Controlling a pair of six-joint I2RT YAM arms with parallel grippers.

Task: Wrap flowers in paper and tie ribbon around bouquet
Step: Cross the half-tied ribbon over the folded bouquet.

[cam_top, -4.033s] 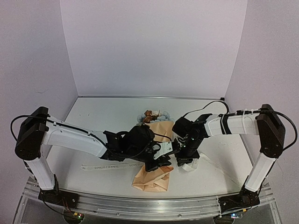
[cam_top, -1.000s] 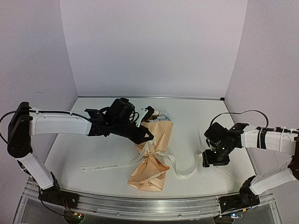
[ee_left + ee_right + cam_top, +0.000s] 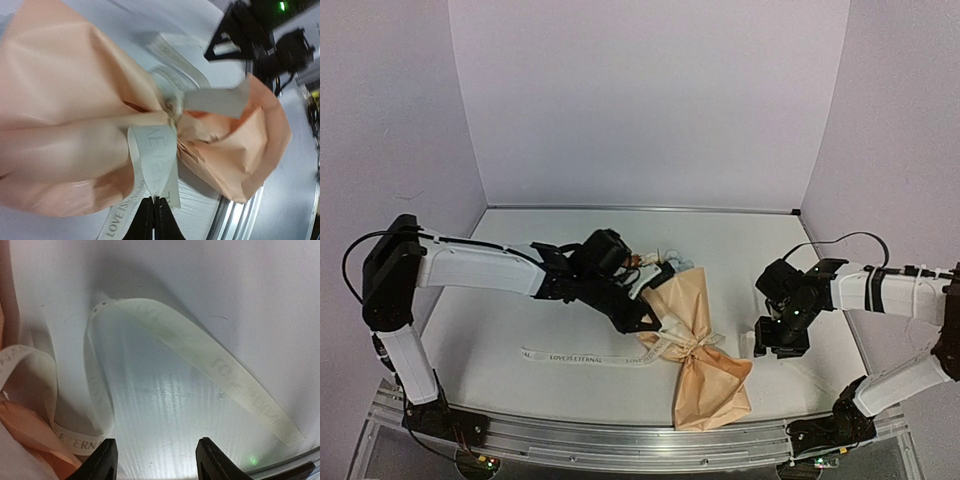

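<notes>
Left end effector [image 3: 153, 214] closed, fingers pressed together, tips against the cream lettered ribbon [image 3: 152, 150]; whether it pinches the fabric cannot be told; just ahead of it lies the bouquet [image 3: 713, 390], smooth peach paper [image 3: 60, 100] crumpled at a cinched waist, on the white counter [image 3: 480, 340]; right end effector [image 3: 156, 460] about half open, holding nothing, a flat ribbon loop lying ahead of it.

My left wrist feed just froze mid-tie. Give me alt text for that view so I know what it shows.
The peach paper bouquet fills the frame, cinched by the cream lettered ribbon knotted at its waist. At bottom centre the left gripper, shut, appears to pinch the ribbon band hanging from the knot.
</notes>
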